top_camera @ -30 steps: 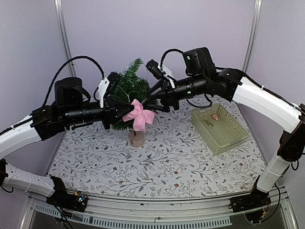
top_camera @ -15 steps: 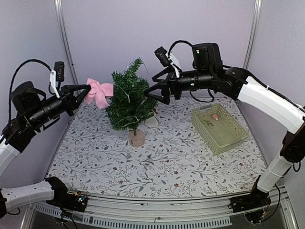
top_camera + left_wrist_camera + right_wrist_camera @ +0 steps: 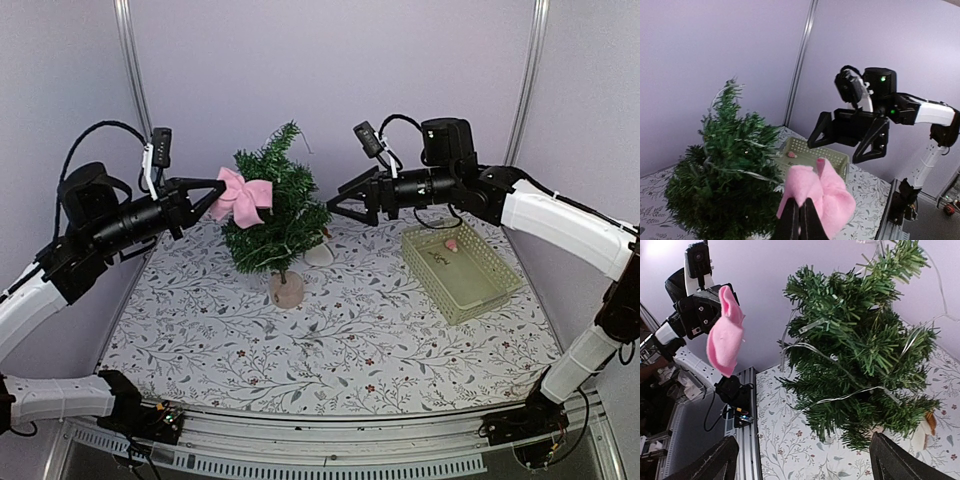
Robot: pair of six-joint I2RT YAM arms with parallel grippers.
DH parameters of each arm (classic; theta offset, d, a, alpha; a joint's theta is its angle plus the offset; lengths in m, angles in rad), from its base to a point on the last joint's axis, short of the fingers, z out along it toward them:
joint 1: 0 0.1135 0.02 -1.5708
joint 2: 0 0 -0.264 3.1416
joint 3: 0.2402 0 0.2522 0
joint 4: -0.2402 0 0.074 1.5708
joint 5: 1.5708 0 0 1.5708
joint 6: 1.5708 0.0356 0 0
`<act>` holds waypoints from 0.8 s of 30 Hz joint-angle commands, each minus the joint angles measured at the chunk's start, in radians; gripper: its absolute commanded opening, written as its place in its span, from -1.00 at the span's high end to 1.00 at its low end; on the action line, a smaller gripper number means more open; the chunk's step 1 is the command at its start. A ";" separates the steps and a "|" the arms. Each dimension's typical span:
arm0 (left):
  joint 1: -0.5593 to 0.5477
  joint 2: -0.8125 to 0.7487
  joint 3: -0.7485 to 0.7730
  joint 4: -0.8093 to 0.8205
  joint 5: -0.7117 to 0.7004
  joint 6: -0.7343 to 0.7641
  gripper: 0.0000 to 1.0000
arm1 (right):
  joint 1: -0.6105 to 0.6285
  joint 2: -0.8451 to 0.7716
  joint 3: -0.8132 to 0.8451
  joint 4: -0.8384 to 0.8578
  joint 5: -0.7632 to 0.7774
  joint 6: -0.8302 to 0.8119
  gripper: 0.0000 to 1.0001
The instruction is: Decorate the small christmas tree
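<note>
Left end effector (image 3: 218, 192), left of centre, gripped pink bow (image 3: 243, 197) beside small christmas tree (image 3: 280, 215); right end effector (image 3: 340, 210) gaped empty. Bow likely needed seating among branches before release.

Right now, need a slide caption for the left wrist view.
Left tool pinching a pink felt bow beside the small dark green bristly christmas tree, right tool open opposite.

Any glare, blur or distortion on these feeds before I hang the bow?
Top external: even, soft light, sharp, no glare on the small christmas tree. Left wrist: pink bow slightly soft close to the lens, tree crisp. Right wrist: bottom corners dark.
</note>
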 commanded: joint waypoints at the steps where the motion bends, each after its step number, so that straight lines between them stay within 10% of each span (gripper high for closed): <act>1: -0.211 0.039 0.000 0.177 -0.242 -0.006 1.00 | 0.003 -0.038 -0.027 0.151 -0.170 0.100 -0.88; 11: -0.506 0.177 -0.007 0.378 -0.687 0.070 1.00 | 0.006 -0.010 -0.009 0.168 -0.265 0.140 -0.96; 24: -0.551 0.221 -0.082 0.539 -0.861 0.038 1.00 | 0.006 0.026 0.020 0.238 -0.262 0.223 -0.96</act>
